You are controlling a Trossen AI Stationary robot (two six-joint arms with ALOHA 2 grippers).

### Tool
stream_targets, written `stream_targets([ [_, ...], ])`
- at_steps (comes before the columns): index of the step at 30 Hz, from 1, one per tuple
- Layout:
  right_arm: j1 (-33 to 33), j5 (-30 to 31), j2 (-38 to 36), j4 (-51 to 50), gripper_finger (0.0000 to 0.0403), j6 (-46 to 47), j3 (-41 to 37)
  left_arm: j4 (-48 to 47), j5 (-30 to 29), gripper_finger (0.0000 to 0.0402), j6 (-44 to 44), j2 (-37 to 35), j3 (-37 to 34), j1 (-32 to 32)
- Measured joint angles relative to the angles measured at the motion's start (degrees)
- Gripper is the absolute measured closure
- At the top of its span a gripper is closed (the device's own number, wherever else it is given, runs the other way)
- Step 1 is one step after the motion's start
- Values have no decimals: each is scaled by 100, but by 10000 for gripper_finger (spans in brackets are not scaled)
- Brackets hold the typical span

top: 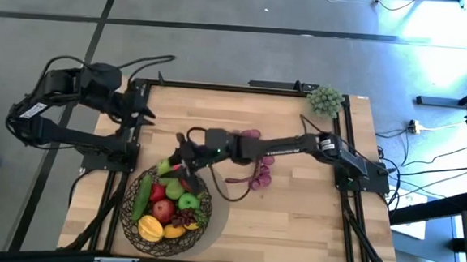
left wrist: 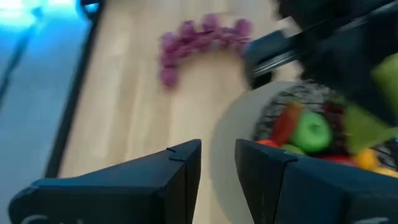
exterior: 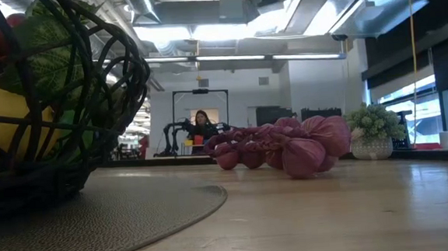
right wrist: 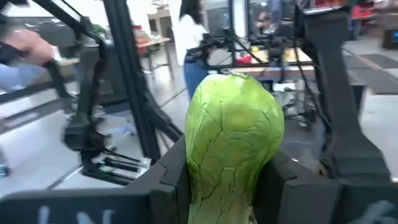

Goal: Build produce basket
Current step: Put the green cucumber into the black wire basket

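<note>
The right gripper [top: 181, 162], jaws clamped on a leafy green vegetable [right wrist: 233, 146] above the basket [top: 139, 233], holds something probably light and stiff, gripped midway; left jaws narrow, empty.

bare tabletop [top: 310, 209] right of the basket [top: 134, 226], purple onion bunch [top: 259, 177] mid-table, potted plant [top: 325, 100] at far corner

place: robotics lab | cues: exposed ceiling ducts [exterior: 202, 22], other arm rigs [exterior: 200, 119], polished concrete floor [top: 222, 57]
</note>
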Motion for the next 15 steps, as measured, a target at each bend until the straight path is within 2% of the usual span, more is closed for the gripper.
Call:
stream_targets([
  [2, 43, 205, 138, 156, 296, -61, -16, -9, 295, 314, 93, 1, 0, -27],
  [5, 106, 437, 414, 499, 296, -175, -22, -75, 441, 314, 82, -6, 0, -91],
  [11, 242, 520, 985, 1441, 296, 62, -22, -200, 472, 314, 82, -19, 0, -179],
  [15, 262, 522, 1226, 1609, 296, 103, -22, -201, 472, 314, 82, -15, 0, -184],
])
